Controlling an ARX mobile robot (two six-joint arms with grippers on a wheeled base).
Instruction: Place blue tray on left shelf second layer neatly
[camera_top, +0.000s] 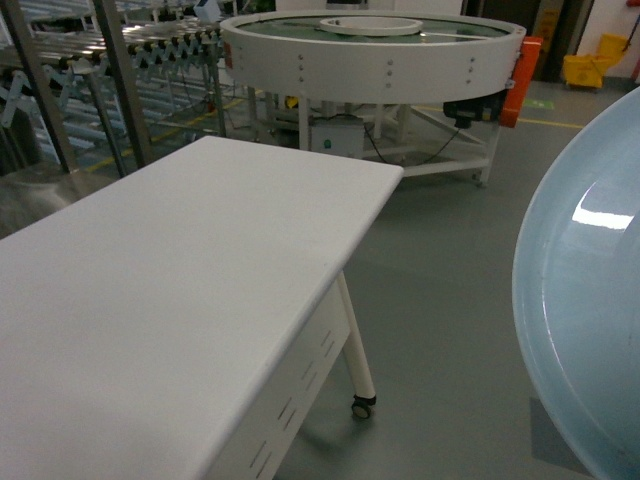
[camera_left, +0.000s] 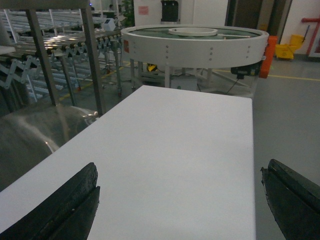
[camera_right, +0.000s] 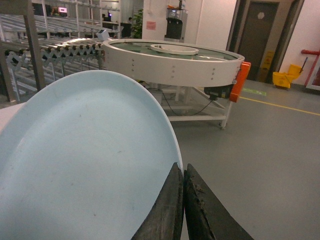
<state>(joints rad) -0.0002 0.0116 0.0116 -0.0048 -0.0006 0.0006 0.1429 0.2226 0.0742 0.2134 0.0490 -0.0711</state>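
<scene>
On right end effector (camera_right: 181, 200): blue tray (camera_right: 85, 165) pinched; no legible text.

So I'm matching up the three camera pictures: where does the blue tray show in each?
Head: blue tray fills the right edge, cropped.
Left wrist: not in it.
Right wrist: tray fills the lower left, rim pinched in the right gripper.
Shared landmark: the round white conveyor.
</scene>
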